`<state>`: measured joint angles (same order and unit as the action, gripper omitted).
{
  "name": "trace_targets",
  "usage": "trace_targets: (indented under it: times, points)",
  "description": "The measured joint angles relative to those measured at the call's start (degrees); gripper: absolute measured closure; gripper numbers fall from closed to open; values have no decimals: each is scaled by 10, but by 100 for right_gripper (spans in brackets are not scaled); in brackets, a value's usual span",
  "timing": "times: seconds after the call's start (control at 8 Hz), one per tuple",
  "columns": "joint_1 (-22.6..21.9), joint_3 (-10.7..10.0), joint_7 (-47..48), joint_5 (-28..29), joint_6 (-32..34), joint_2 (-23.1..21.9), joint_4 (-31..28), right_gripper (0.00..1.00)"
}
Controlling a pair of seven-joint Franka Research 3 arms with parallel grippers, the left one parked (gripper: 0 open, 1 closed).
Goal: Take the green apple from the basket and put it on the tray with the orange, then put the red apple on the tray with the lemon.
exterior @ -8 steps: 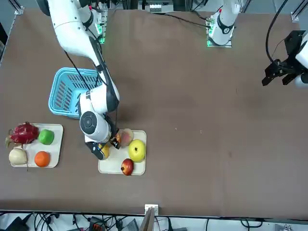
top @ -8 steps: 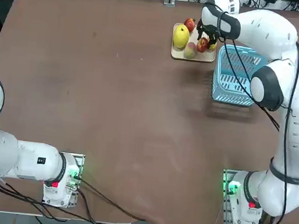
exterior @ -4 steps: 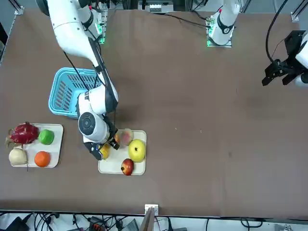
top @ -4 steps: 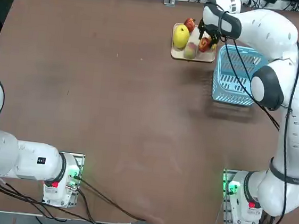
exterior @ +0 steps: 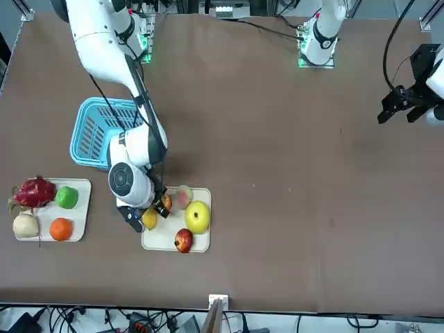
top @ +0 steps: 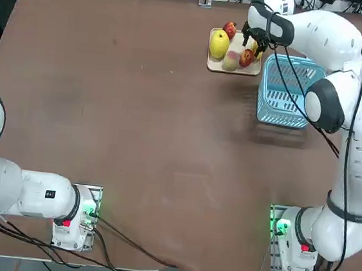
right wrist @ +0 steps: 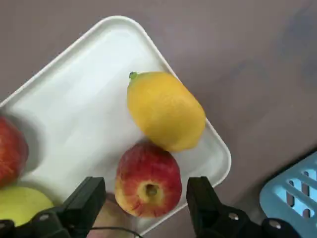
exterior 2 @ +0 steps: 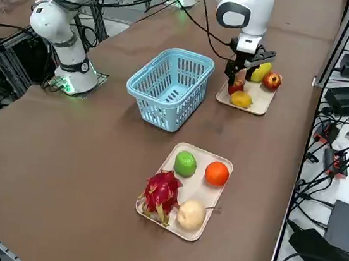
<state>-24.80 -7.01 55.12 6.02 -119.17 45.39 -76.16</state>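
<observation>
With the right arm's black two-finger gripper [right wrist: 144,186] spread wide and holding nothing, the small round red apple with a yellowish patch [right wrist: 148,181] sits beside the yellow oval lemon [right wrist: 166,111] on the white rectangular tray [right wrist: 74,91], probably light, firm and smooth, best pinched across its widest middle.

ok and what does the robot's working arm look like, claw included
The right arm is white and rounded, with dark grey bands at its joints and black cables strapped along it. Its claw is black, with two blocky fingers and small silvery screws.
</observation>
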Motion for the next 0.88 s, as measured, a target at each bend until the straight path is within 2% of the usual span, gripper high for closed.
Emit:
trace_targets:
  times: [0.25, 0.5, 0.88]
  points:
    - [1, -6, 0, -1, 13, -7, 19, 0]
    - [4, -29, -32, -2, 62, -40, 44, 0]
    - [29, -74, -217, -3, 156, -138, 55, 0]
